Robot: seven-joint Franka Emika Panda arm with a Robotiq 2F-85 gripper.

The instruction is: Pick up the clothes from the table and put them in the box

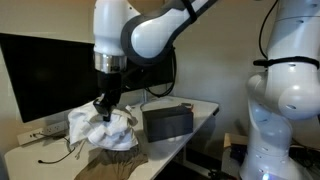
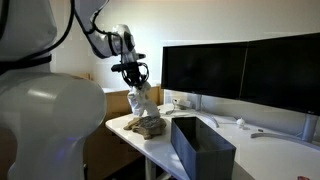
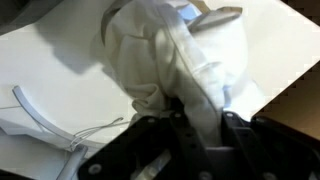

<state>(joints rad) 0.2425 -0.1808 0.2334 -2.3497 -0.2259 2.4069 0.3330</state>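
Exterior view: jaws, centre left, pinch the clothes [image 1: 100,128] by a top fold, likely to lift them off the desk [image 1: 205,108]; the box [image 1: 167,120] sits just right. Exterior view: clothes [image 2: 145,115] peak upward, box [image 2: 200,150] lower right. Wrist view: white fabric [image 3: 170,50] clamped at bottom centre.

From my seat, the cream-white soft fabric garment [image 1: 98,126] reads plain, greyer in its folds. At its five o'clock, the tan-khaki fabric garment [image 1: 122,143] is one even shade. At three o'clock, the dark grey rectangular box [image 1: 168,122] is a flat tone. The long white desk table [image 1: 35,152] is unpatterned. At ten o'clock is the wide black flat monitor [image 1: 45,72]. My black gripper [image 1: 103,107] hangs off a glossy white arm [image 1: 150,35].
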